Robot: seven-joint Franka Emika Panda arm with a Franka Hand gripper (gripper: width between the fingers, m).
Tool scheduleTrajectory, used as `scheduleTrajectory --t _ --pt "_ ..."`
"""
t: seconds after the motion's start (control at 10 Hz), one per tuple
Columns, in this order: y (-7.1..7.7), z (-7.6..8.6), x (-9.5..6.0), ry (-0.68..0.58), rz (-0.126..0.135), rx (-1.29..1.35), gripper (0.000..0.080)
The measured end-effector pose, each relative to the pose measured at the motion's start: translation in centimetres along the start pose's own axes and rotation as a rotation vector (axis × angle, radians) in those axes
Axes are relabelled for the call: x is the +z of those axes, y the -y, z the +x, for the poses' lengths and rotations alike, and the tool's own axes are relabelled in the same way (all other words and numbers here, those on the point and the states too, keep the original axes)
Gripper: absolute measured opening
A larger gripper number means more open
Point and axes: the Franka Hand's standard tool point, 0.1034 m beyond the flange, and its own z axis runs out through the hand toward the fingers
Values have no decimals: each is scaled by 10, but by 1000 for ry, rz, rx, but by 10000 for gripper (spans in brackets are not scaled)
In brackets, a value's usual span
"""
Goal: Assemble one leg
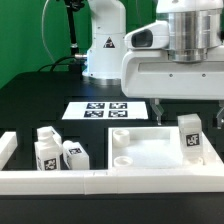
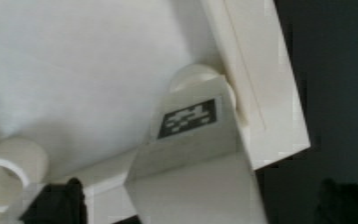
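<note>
the leg (image 1: pixel 190 136) is seen standing upright on the flat white slab (image 1: pixel 150 150), close to its edge at the exterior view's right. whether its stub sits in a hole cannot be told. the gripper (image 1: pixel 189 108) is held just above it, the fingers (image 1: pixel 160 104) spread wide to either side, with nothing grasped. one corner hole (image 2: pixel 2 172) is shown in the wrist view. three other tagged posts (image 1: pixel 58 150) are set on the table (image 1: pixel 30 110) at the exterior view's left, and the marker board (image 1: pixel 96 110) lies behind the slab.
</note>
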Motion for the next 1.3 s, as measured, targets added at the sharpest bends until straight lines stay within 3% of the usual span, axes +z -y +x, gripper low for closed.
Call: scheduleTrajectory --t 0.3,0.5,0.6,0.7,1.0,1.2,1.3 --pt "8 0 -2 -16 -8 -20 649" --pt "8 0 -2 -16 -8 36 390" --pt "7 1 -2 -17 -7 122 390" --pt "7 1 -2 -17 -7 184 284" --pt "4 2 0 -16 -4 477 284" --pt "-1 2 1 6 0 903 284" --pt "3 -1 0 21 16 1080 284"
